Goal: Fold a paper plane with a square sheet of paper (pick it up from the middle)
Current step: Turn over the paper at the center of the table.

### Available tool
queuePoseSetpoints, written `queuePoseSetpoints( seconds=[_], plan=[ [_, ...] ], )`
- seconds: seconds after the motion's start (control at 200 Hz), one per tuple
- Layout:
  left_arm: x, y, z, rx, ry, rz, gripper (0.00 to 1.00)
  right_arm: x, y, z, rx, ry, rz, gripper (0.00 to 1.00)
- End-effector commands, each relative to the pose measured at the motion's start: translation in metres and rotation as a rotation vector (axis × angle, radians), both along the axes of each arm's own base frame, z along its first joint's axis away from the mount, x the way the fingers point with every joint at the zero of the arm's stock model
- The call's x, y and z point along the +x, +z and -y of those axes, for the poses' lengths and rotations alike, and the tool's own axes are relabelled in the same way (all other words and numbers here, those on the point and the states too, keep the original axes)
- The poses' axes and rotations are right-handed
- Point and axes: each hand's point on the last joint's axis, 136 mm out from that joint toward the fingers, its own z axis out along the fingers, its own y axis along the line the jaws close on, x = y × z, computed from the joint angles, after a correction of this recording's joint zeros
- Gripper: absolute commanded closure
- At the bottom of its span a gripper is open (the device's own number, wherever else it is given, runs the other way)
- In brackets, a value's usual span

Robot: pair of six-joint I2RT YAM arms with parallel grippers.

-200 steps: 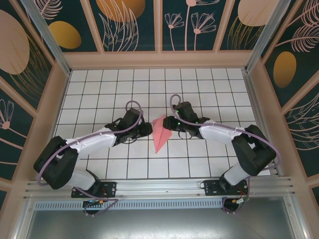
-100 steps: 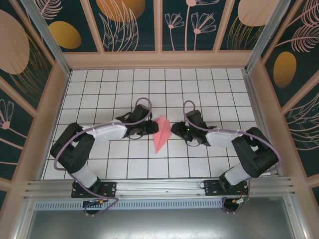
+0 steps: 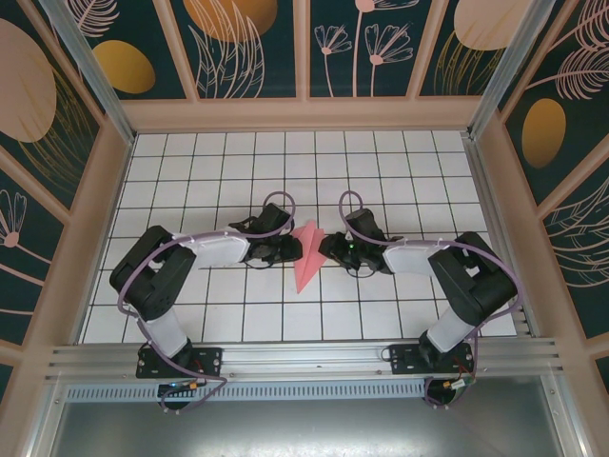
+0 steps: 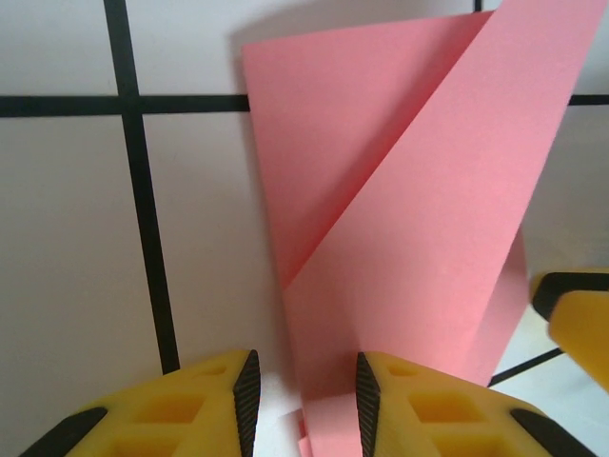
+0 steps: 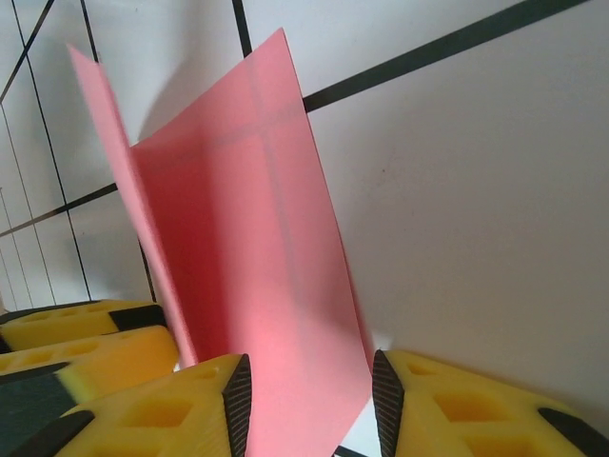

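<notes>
The paper plane (image 3: 305,257) is salmon-pink paper folded into a narrow dart. It lies mid-table with its tip toward the near edge. My left gripper (image 3: 288,249) sits low at its left side and my right gripper (image 3: 328,251) at its right side. In the left wrist view the paper (image 4: 409,219) shows a diagonal fold, and its edge runs between my left gripper's (image 4: 303,400) open jaws. In the right wrist view a raised flap of the paper (image 5: 247,257) stands between my right gripper's (image 5: 309,405) open jaws, pads clear of it.
The white gridded table (image 3: 238,314) is walled by wooden panels on three sides, with a metal rail along the near edge. The right gripper's yellow finger (image 4: 580,319) shows just past the paper. The left gripper's yellow fingers (image 5: 86,347) show behind the flap.
Both arms have closed in on the paper from either side, wrists lower and nearer its edges. The left arm's elbow has swung inward. The paper has stayed put.
</notes>
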Motion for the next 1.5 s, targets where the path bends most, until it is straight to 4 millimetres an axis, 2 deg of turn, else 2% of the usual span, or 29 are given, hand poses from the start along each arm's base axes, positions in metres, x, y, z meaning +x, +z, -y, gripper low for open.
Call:
queuePoseSetpoints(
  seconds=[0.0, 0.295, 0.59, 0.986, 1.351, 1.496],
  plan=[
    [0.002, -0.003, 0.002, 0.007, -0.024, -0.010, 0.65, 0.004, -0.001, -0.001, -0.017, -0.012, -0.008, 0.59],
    [-0.001, -0.012, 0.002, 0.017, -0.031, -0.032, 0.67, 0.003, -0.007, -0.013, 0.020, 0.013, -0.040, 0.59],
    [-0.003, -0.015, 0.002, 0.012, -0.032, -0.041, 0.71, 0.010, 0.013, -0.027, 0.107, 0.030, 0.005, 0.59],
    [-0.008, -0.022, -0.001, 0.016, -0.028, -0.057, 0.75, 0.017, 0.018, -0.041, 0.150, 0.063, 0.006, 0.58],
    [-0.009, -0.021, -0.003, 0.010, -0.019, -0.054, 0.76, 0.020, 0.020, -0.057, 0.207, 0.113, 0.028, 0.55],
    [-0.011, -0.020, -0.005, 0.009, -0.015, -0.055, 0.76, 0.022, 0.030, -0.062, 0.240, 0.130, 0.072, 0.55]
  ],
)
